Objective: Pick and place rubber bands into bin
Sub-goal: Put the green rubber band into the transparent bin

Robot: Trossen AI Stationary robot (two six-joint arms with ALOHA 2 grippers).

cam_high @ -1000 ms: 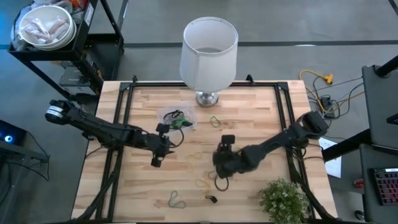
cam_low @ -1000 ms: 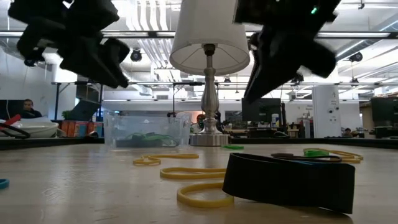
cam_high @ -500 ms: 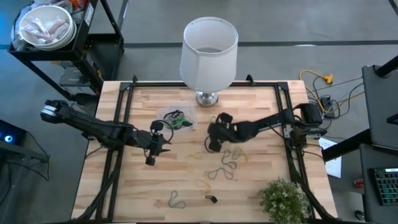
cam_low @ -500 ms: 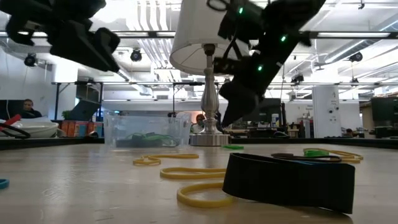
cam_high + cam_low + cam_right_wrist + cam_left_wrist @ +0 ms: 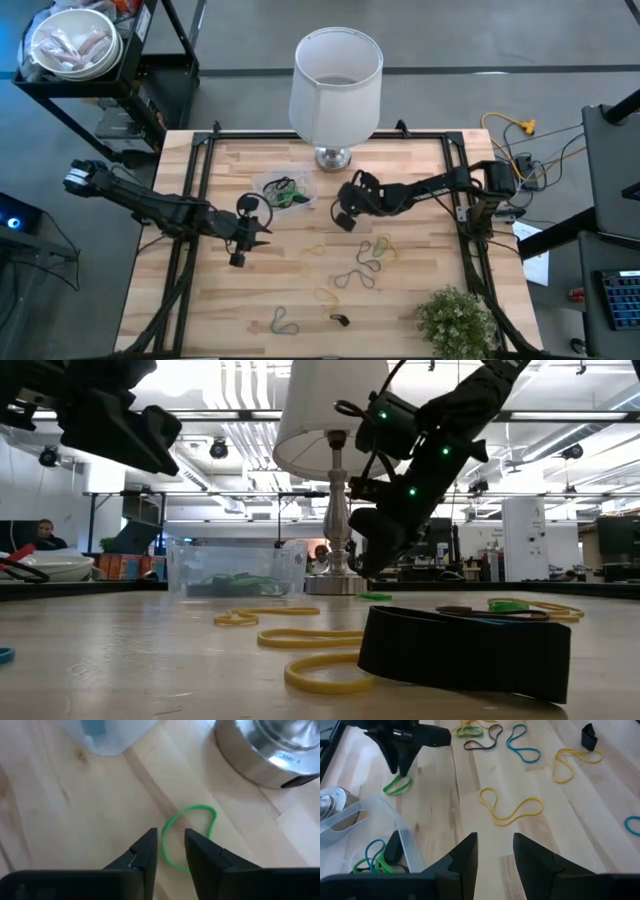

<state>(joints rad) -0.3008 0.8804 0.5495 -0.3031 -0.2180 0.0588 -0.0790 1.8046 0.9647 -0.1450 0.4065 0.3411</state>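
Note:
The bin (image 5: 285,190), a clear tub with several rubber bands in it, stands left of the lamp base (image 5: 333,157). My right gripper (image 5: 172,852) hangs open just above a green rubber band (image 5: 192,832) lying flat by the lamp base. Its fingertips stand to either side of the band's near end, clear of the table in the low view (image 5: 368,565). My left gripper (image 5: 495,855) is open and has nothing between its fingers; it hovers near the bin's near-left corner (image 5: 395,832). Loose yellow (image 5: 512,810), blue (image 5: 522,747) and black (image 5: 340,320) bands lie on the wood.
A white lampshade (image 5: 337,75) stands at the table's far middle. A potted plant (image 5: 455,320) sits at the near right corner. More bands lie scattered over the near half of the table (image 5: 355,278). A thick black band (image 5: 465,650) lies close to the low camera.
My right gripper has swung from the table's near middle toward the far edge and sunk down over the green band by the lamp base. It has uncovered the bands it hovered above. My left gripper has drawn back a little toward the table's left edge.

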